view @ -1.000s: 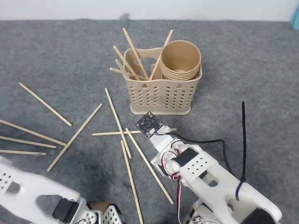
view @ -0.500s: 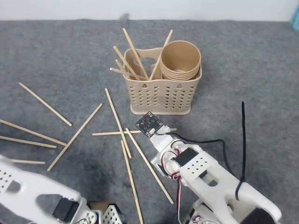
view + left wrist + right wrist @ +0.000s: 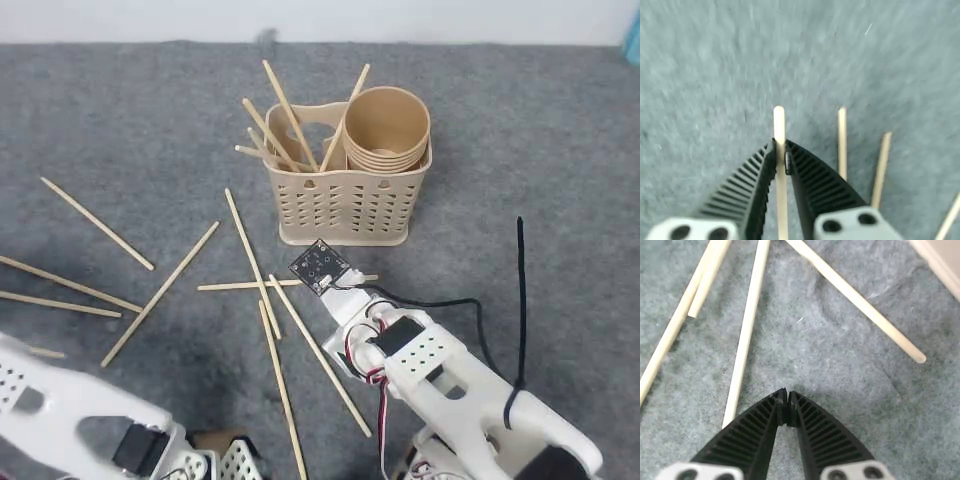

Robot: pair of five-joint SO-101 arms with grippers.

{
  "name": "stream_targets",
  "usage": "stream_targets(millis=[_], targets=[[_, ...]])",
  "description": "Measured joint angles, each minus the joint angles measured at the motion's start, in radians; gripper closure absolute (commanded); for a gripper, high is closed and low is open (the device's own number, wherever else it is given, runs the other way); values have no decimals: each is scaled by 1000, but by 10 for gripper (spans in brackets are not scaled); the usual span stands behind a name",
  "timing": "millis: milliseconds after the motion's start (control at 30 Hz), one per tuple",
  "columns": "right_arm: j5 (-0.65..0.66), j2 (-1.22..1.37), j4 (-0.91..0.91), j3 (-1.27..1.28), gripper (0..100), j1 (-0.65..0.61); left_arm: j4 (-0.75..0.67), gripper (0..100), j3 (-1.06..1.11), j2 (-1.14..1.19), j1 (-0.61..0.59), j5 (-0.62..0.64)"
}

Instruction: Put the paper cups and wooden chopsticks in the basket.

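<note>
Near left corner of the bench: the white left arm (image 3: pixel 60 410) hides its own hand from above; a short stub of wood (image 3: pixel 45 352) pokes out at its edge, the rest cut off by the arm.
Left hand (image 3: pixel 780 146): black ribbed fingers pinching the held chopstick (image 3: pixel 779 122) close to its tip, the rounded end jutting past the fingertips. Two more sticks lie just beside it on the felt.
Right hand (image 3: pixel 787 396): pressed together on nothing, low over the felt; I cannot tell if the tips touch it. From above it sits under a small black camera board (image 3: pixel 320 265).
Basket (image 3: pixel 350 205): beige plastic with slotted walls and two compartments, upright at the far middle of the bench.
Paper cups (image 3: pixel 387 125): tan, nested in one stack, in the compartment on the right arm's side.
Basket chopsticks (image 3: pixel 283 125): several, leaning and fanned out of the other compartment.
Loose chopsticks (image 3: pixel 250 262): pale, slim, straight wood, lying flat in front of the basket and off to the left, a few crossing.
Bench (image 3: pixel 540 150): covered in fuzzy grey felt.
</note>
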Motion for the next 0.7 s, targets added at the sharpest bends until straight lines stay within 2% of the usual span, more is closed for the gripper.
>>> stream_targets(millis=[367,533,700], targets=[[0,0,0,0,987,0,5,989,-37,-9,-11,-28],[0,0,0,0,987,0,5,989,143,-210,18,-40],[0,0,0,0,987,0,5,989,405,-480,100,-57]])
